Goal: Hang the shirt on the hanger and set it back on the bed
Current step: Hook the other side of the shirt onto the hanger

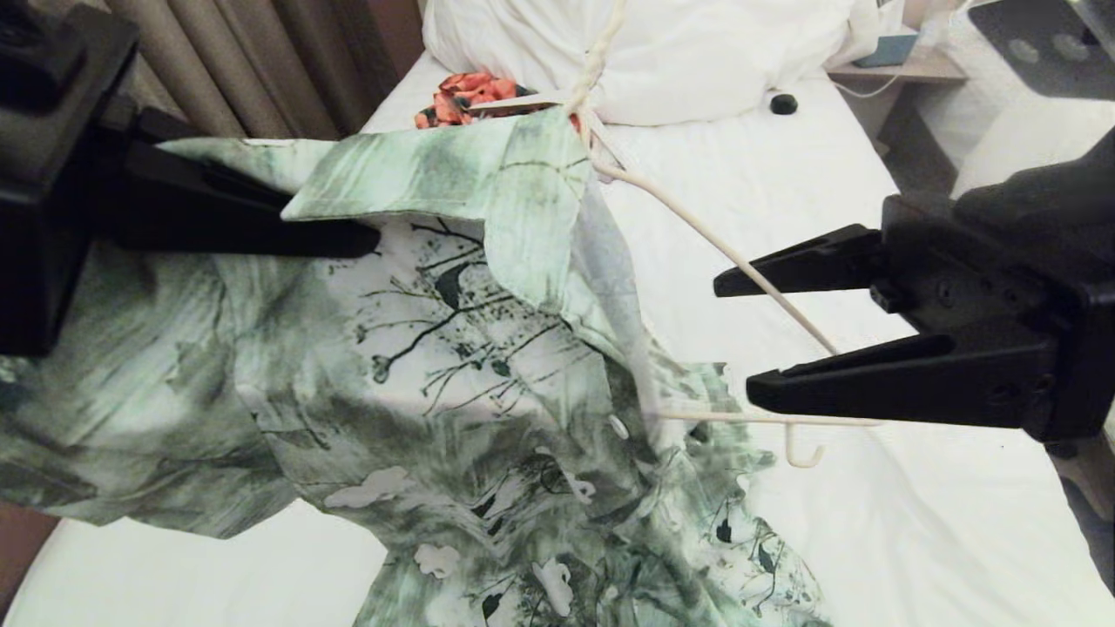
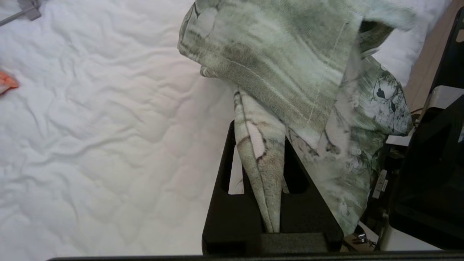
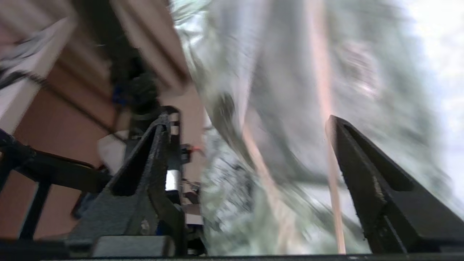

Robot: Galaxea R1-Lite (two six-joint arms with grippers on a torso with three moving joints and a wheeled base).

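Two black grippers are in view over the long white-sheeted bed (image 1: 827, 200). At far left of the head view, the left gripper (image 1: 370, 239) reaches in level, its fingers (image 2: 293, 163) clenched on a gathered fold of the green-and-white short-sleeved blouse with dark twig print and white flowers (image 1: 453, 374); the left wrist view confirms cloth pinched between the closed jaws. The blouse is held up off the sheet at that point, with its collar area raised near the gripper, one sleeve drooping at the lower left and the buttoned front trailing down toward the near edge of the mattress.

At centre, the thin cream-coloured wire hanger (image 1: 723, 252) is threaded into the blouse at the neck. Its bare arm slopes out from the collar to the right, and a small hook end hangs below its lower bar, clear of the cloth.

Behind, on the sheet near the large white pillow (image 1: 697, 61), lies an orange-and-black floral garment (image 1: 466, 94), and a small black object (image 1: 784, 104) rests just beside the pillow.

At right, the right gripper (image 1: 732, 335) stands released, jaws wide apart, grasping nothing. The hanger's bare arm runs between its fingertips, though contact cannot be determined. The right wrist view is too blurred to add detail.
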